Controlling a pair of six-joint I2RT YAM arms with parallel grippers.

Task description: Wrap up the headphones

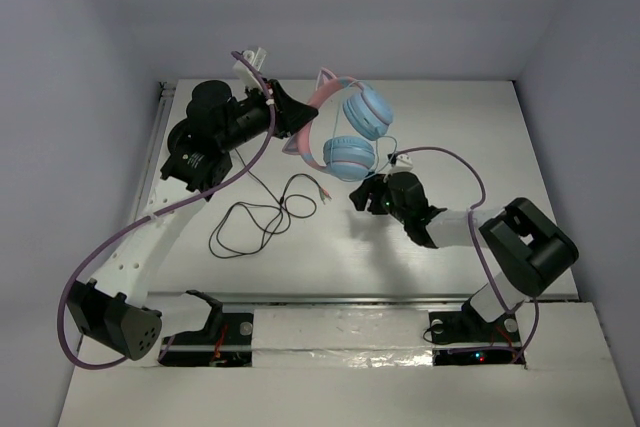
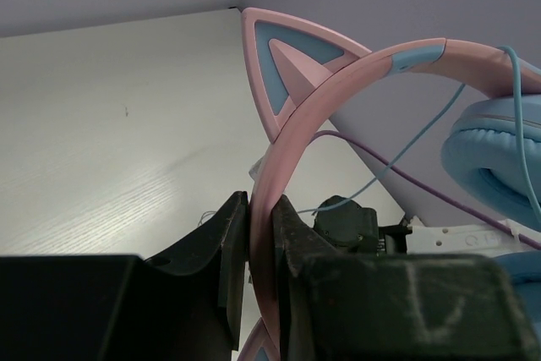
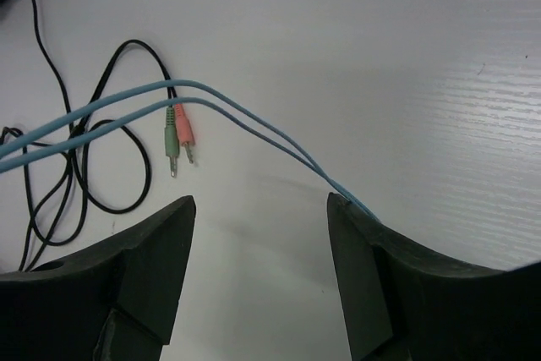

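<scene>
The headphones (image 1: 350,155) hang above the back middle of the table, with a pink cat-ear headband (image 2: 338,90) and light blue earcups (image 2: 490,158). My left gripper (image 1: 290,119) is shut on the headband, both fingers (image 2: 232,243) pressed against it. A thin light blue cable (image 3: 237,112) runs doubled from the left and down across the tip of my right gripper's right-hand finger (image 3: 355,234). My right gripper (image 3: 260,209) is open just below the earcups (image 1: 362,195), low over the table. Nothing lies between its fingers.
A loose black cable (image 1: 250,222) coils on the table left of my right gripper, ending in green and pink plugs (image 3: 179,137). Purple arm cables (image 1: 455,157) loop near both arms. Walls close in the table behind and at the sides.
</scene>
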